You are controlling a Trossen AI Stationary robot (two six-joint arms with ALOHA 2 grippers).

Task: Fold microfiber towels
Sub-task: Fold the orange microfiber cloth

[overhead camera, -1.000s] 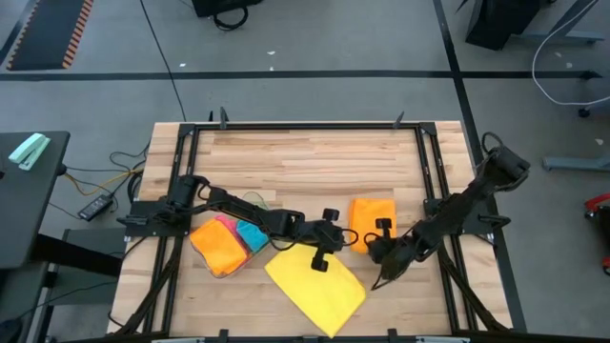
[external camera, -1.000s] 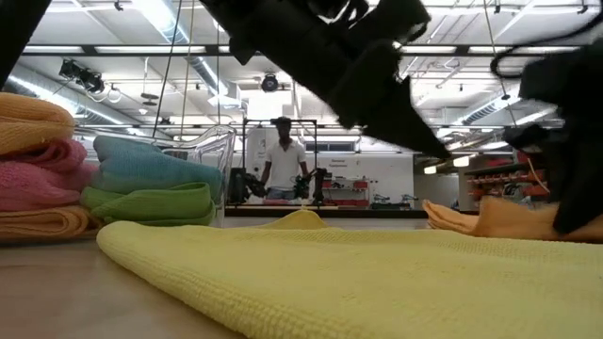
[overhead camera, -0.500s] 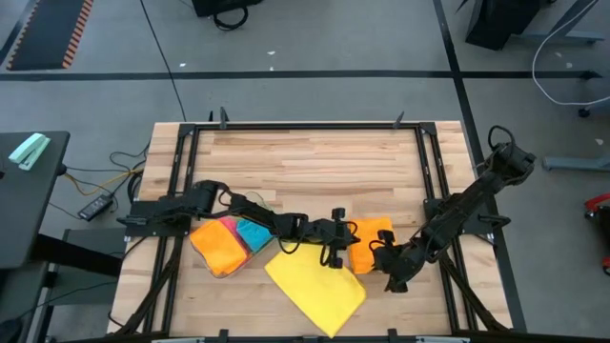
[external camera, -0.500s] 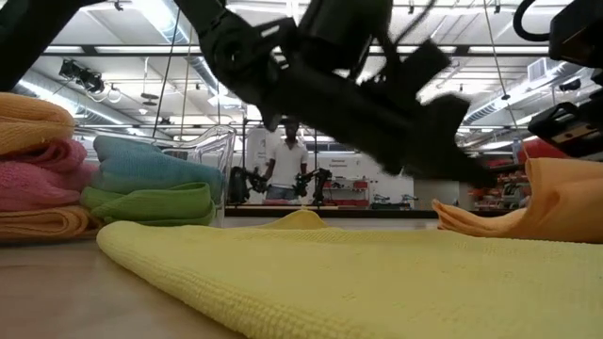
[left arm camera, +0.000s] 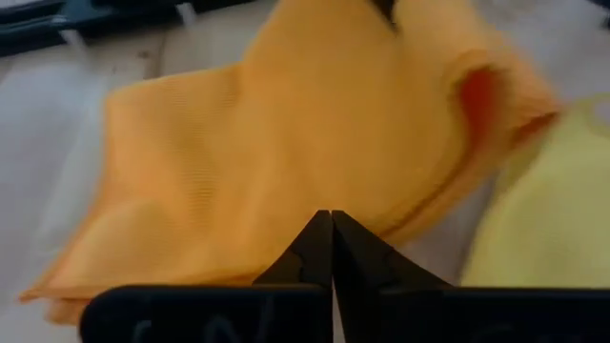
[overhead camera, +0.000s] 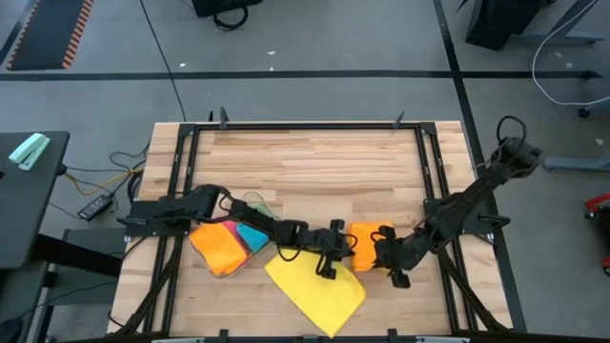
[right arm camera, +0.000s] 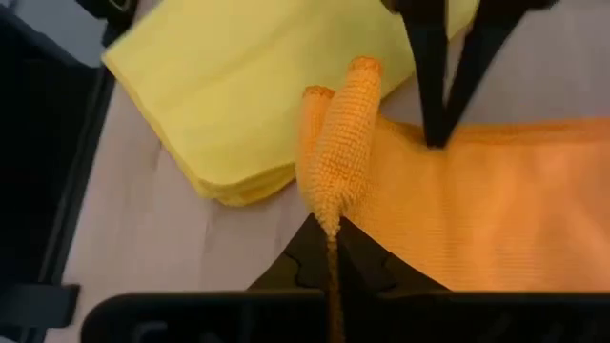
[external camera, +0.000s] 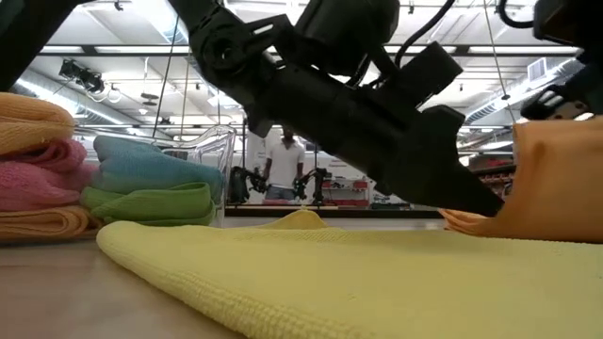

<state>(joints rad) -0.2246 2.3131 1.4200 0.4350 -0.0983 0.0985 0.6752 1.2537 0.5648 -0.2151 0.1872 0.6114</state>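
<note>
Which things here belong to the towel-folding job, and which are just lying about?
Job: orange towel, pinched by right gripper; yellow towel; stacked towels.
Lying about: clear tray, floor cables.

**Around my table**

My table (overhead camera: 305, 162) is a pale wooden butcher-block top, its planks running side to side, edged by a black metal frame (overhead camera: 315, 125). It stands on a grey floor (overhead camera: 315, 38) crossed by dark lines, with a strip of orange-and-black hazard marking (overhead camera: 74, 36) at the far left corner. To my left sits a dark side stand (overhead camera: 29, 191) carrying a pale green object (overhead camera: 29, 151); yellow and black cables (overhead camera: 114, 171) trail beside it. A clear plastic tray (external camera: 219, 160) stands on the table. Across the room, under ceiling lights (external camera: 170, 19), a person (external camera: 285, 165) in a white shirt stands behind another bench.
</note>
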